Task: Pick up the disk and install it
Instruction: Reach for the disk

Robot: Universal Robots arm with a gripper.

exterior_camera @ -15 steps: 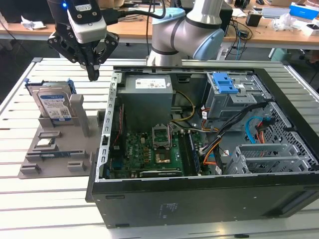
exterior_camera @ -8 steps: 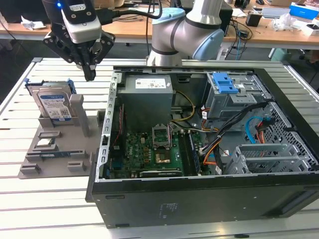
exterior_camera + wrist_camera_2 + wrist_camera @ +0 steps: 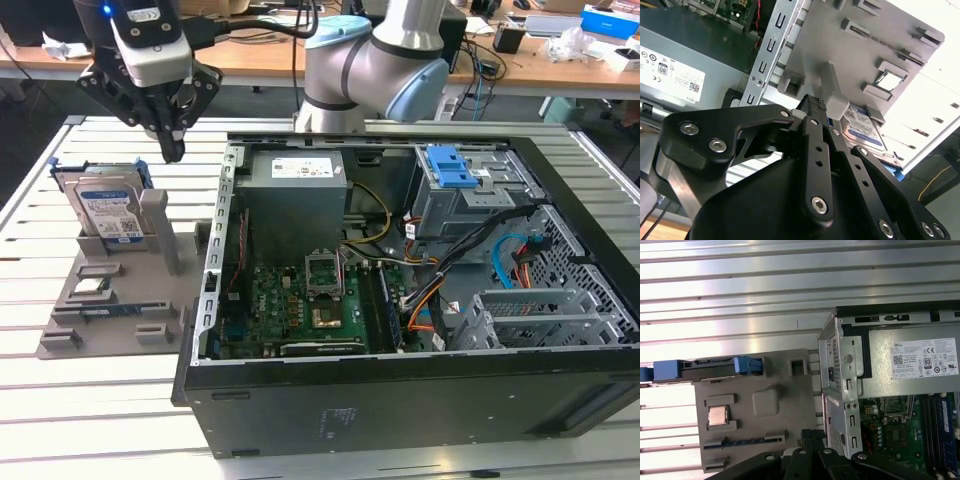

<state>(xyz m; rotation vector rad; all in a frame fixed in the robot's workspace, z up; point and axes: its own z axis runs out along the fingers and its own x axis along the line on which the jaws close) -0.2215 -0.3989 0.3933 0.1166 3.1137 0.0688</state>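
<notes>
The disk [image 3: 108,208] is a silver drive with a blue-and-white label and a blue frame. It stands on edge in a slot at the back of the grey holder plate [image 3: 130,300], on the exterior view's left. My gripper [image 3: 173,150] hangs just above and to the right of it, fingers shut with nothing between them. In the first wrist view the disk [image 3: 707,366] shows edge-on beyond the fingertips [image 3: 812,436]. In the second wrist view the disk [image 3: 862,129] lies past the closed fingers [image 3: 813,106].
The open computer case [image 3: 400,400] lies right of the holder, with the grey power supply [image 3: 295,172], motherboard [image 3: 300,300] and a blue drive bay latch [image 3: 455,165] inside. A processor chip [image 3: 717,415] and a memory stick [image 3: 745,441] sit on the holder. The table is slatted metal [image 3: 60,420].
</notes>
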